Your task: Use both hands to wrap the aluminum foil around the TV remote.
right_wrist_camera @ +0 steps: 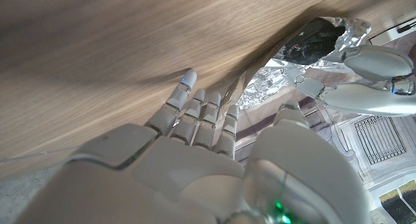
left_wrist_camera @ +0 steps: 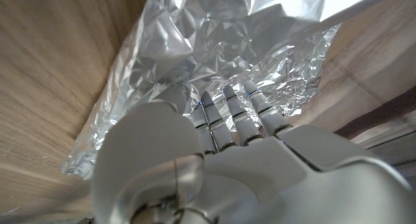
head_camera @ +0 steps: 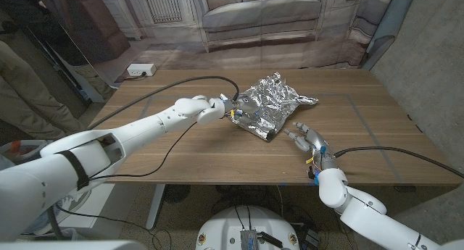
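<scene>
The left hand (head_camera: 226, 105) presses its fingers into the crumpled silver aluminum foil (head_camera: 272, 103), seemingly pinning that side. The right hand (head_camera: 308, 141) waits just beside it, fingers spread, holding nothing. The dark TV remote (right_wrist_camera: 312, 39) peeks from the foil mid-table on the wooden table (head_camera: 181, 156).

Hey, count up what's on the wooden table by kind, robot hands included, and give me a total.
Aluminum foil sheets: 1
TV remotes, dark, mostly under the foil: 1
Robot hands: 2, left hand and right hand
White boxes at the far edge: 1
Total: 5
</scene>
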